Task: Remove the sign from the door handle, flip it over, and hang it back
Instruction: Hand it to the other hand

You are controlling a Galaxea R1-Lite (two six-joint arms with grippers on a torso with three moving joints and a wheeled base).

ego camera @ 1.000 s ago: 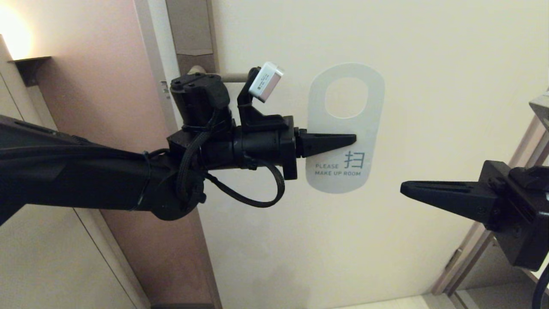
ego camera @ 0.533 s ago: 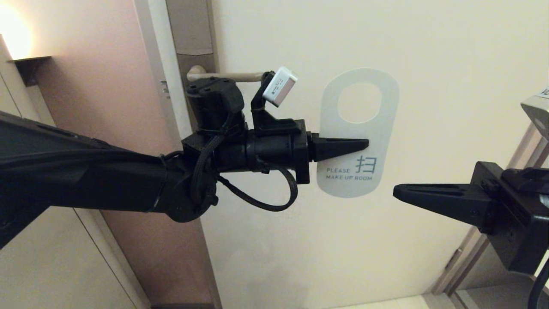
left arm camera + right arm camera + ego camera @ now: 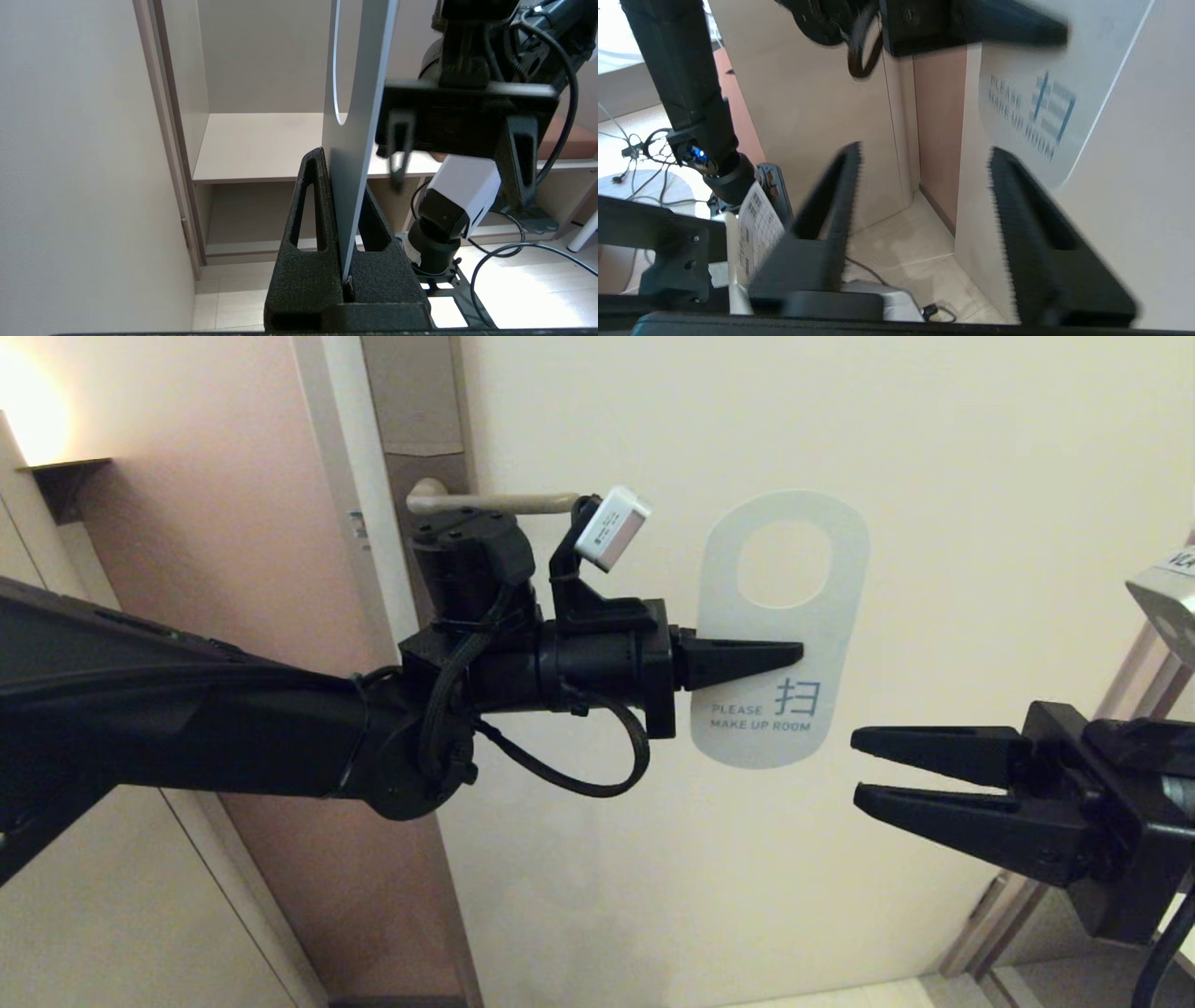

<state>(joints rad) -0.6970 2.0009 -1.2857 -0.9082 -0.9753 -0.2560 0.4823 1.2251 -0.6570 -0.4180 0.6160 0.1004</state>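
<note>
One sign point(image 3: 782, 597) in left pincer point(image 3: 794, 655) grip

White sign point(image 3: 780, 633) (blue-grey lettering), beige-bronze door handle point(image 3: 485, 503), cream door point(image 3: 934, 476), black tools.

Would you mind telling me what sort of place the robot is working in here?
Most likely a hotel room doorway, or a mock-up of one. A hanger sign reading "PLEASE MAKE UP ROOM" is held before a pale door with a lever door handle, and a wall lamp glows beside the frame.
</note>
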